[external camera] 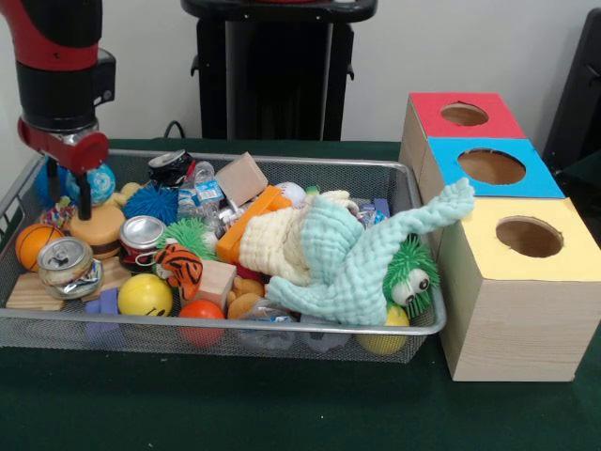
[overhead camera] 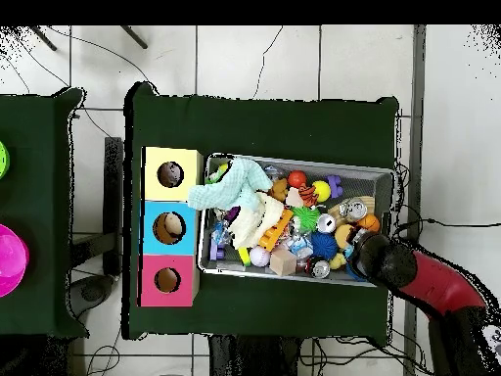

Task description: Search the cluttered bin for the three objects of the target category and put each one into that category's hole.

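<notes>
Mesh bin (external camera: pixel 19 193), fuzzy cloth (external camera: pixel 347 254), wooden boxes (external camera: pixel 512 310)

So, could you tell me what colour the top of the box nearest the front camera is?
Pale yellow top, clearest in the front view.

A green cloth (external camera: pixel 282 413) is spread over the table. Beyond its far edge, a black stand (external camera: pixel 278 70) is seen against a pale wall (external camera: pixel 451 47). In the overhead view, a pink disc (overhead camera: pixel 8 260) is placed well left of the cloth, on another dark surface.
</notes>
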Available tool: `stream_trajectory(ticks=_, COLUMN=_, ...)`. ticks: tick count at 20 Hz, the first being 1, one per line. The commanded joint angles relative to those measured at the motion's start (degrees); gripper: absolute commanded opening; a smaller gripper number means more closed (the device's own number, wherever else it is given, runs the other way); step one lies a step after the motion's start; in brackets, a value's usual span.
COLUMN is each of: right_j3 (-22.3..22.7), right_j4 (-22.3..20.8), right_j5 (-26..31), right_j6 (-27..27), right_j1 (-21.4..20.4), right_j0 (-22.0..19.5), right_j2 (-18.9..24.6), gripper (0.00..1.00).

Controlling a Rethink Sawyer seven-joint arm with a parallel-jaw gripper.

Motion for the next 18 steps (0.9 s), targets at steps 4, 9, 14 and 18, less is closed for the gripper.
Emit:
stream_trajectory(ticks=4, right_j3=0.5, right_j4=1.36, right_j5=-1.85, right_j6=6.5, right_j1=6.14, right_j0=1.28, right_j2=2.28, gripper=1.0)
stream_trajectory(ticks=9, right_j3=1.64, right_j4=2.53, right_j5=1.28, right_j6=6.92, right_j1=6.16, right_j0=1.61, right_j2=1.21, gripper=1.0)
stream_trajectory(ticks=14, right_j3=2.72, right_j4=3.18, right_j5=3.59, right_j6=7.01, right_j1=4.52, right_j0=2.08, right_j2=-0.37, gripper=1.0)
stream_trajectory(ticks=18, right_j3=3.97, right_j4=3.53, right_j5=5.55, right_j6=5.64, right_j1=1.72, right_j0=0.95, right_j2=-0.02, gripper=1.0)
